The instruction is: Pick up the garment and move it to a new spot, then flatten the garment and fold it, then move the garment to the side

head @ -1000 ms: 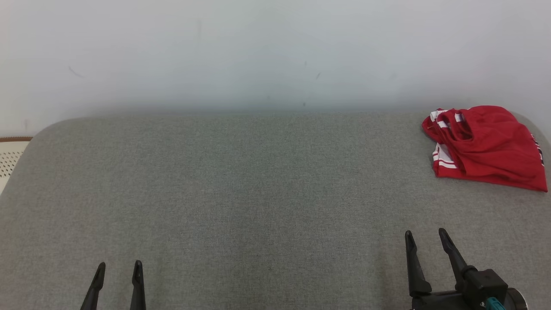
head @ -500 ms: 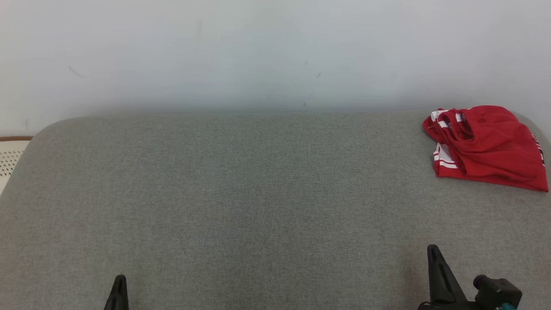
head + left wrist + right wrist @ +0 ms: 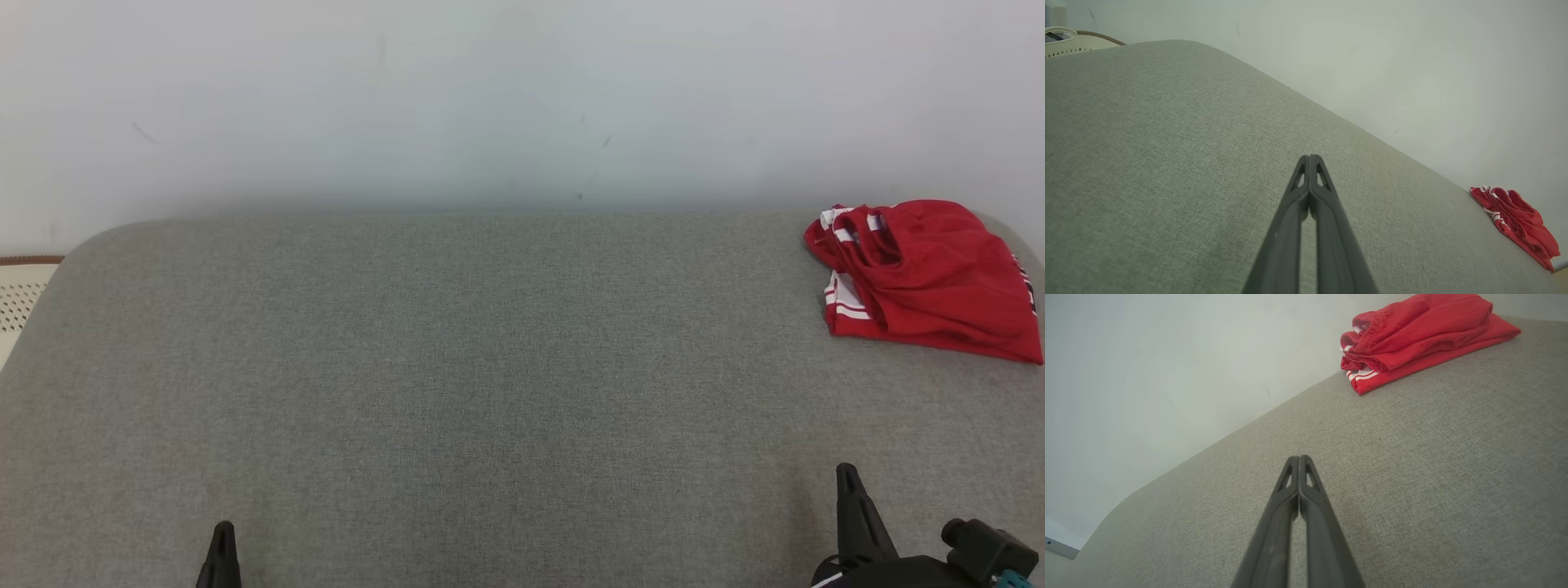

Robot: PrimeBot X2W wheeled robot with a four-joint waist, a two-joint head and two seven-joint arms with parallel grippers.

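My left end effector [image 3: 1309, 157] and right end effector [image 3: 1299, 457] are pinched shut, empty, near the surface's [image 3: 490, 367] front edge. The garment [image 3: 922, 278] lies bunched at its far right corner, likelier my right arm's reach.

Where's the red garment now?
In the head view the red garment with white stripes lies at the far right of the grey fabric surface, near the white wall.
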